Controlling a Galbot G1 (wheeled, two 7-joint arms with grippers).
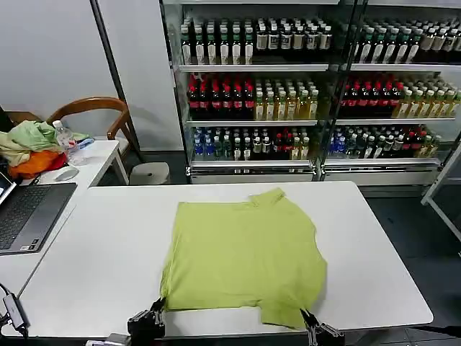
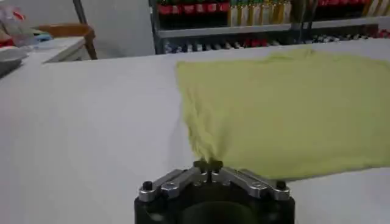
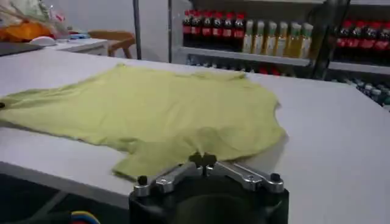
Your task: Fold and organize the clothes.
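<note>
The left gripper (image 1: 160, 305) pinches the T-shirt (image 1: 245, 254)'s near hem corner, the right gripper its near sleeve on the counter (image 1: 101, 259), fingers clamped on cloth — folding looks barely begun.

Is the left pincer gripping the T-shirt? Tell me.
Yes, in the left wrist view the left pincer is shut on the T-shirt at its near corner.

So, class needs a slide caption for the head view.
The left tool pinches the lime T-shirt's near hem corner, the right its near sleeve on the white table.
</note>
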